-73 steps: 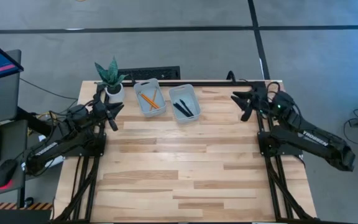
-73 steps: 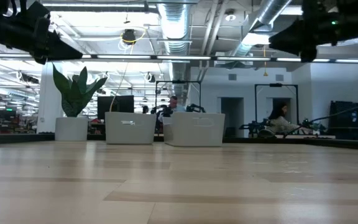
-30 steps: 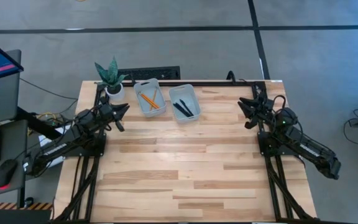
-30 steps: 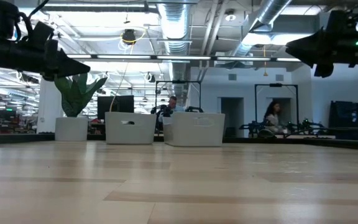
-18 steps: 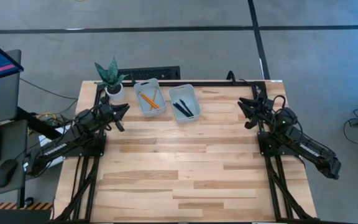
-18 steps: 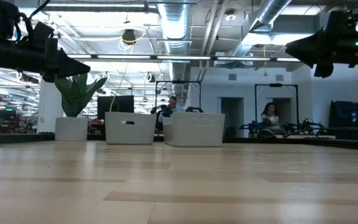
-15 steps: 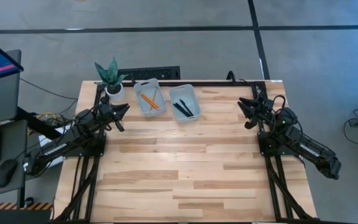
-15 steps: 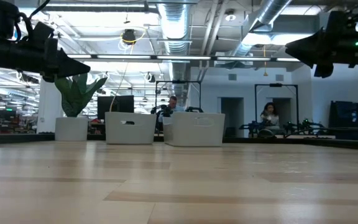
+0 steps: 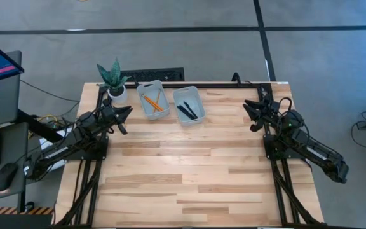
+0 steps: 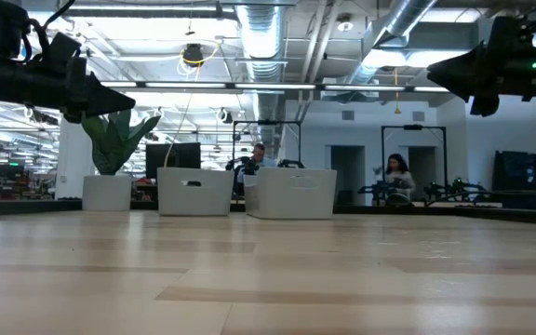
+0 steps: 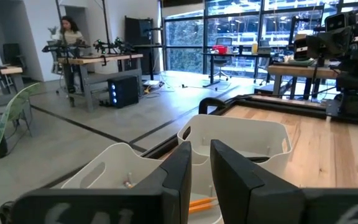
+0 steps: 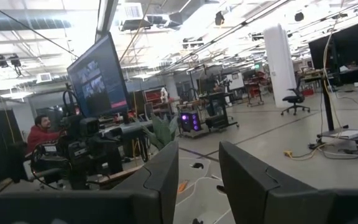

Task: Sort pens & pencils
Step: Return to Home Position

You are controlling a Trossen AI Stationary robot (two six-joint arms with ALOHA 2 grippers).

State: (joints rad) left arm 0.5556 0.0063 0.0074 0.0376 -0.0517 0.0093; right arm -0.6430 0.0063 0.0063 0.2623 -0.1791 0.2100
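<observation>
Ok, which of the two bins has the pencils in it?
The left bin, beside the potted plant: orange pencils lie in it, while the right bin holds the black pens.

Both matte black: left arm (image 9: 62, 149), right arm (image 9: 310, 151). Chunky jointed links, rounded joint housings. Thin black cable (image 9: 289, 102) looped beside right arm's wrist. Small green light (image 10: 533, 65) on right arm, seen in low view. Pale marking along one link of each arm, too small to read. Same build on left gripper (image 11: 201, 149) and right gripper (image 12: 199, 149): two flat dark fingers (image 11: 180, 171), squared edges, narrowing toward tips. Wide black crossbar housing (image 11: 73, 208) behind, with blurred pale marks.
</observation>
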